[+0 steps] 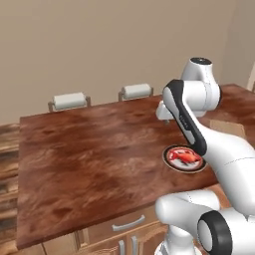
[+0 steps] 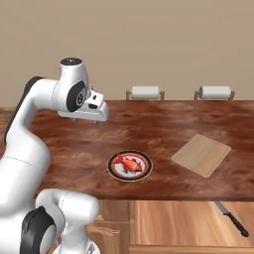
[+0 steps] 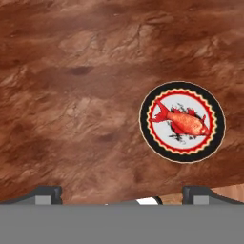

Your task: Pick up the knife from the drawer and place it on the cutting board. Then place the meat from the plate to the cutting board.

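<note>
Your hand [image 2: 87, 120] is hanging above the dark reddish counter [image 2: 163, 129], back and to the left of the plate [image 2: 130, 165] in the right base view. In the hand view its two finger tips [image 3: 47, 194] sit far apart at the bottom edge with nothing between them, so it's spread wide and not grasping anything.

The plate sits near the front edge of the counter, and the meat [image 2: 128, 163] is still lying on its white centre, a red-orange lump right in the middle. From the hand view the plate [image 3: 182, 122] is off to the right, the meat [image 3: 183, 120] across it.

The cutting board [image 2: 201, 155] is flat on the counter to the right of the plate, well apart from it and turned at an angle. Nothing on it yet.

The drawer [image 2: 183, 221] is pulled open below the counter's front edge, and the knife [image 2: 231, 219] is lying inside at its right end, black handle toward the front, blade pointing back toward the counter.

Chairs stand along the far side.
</note>
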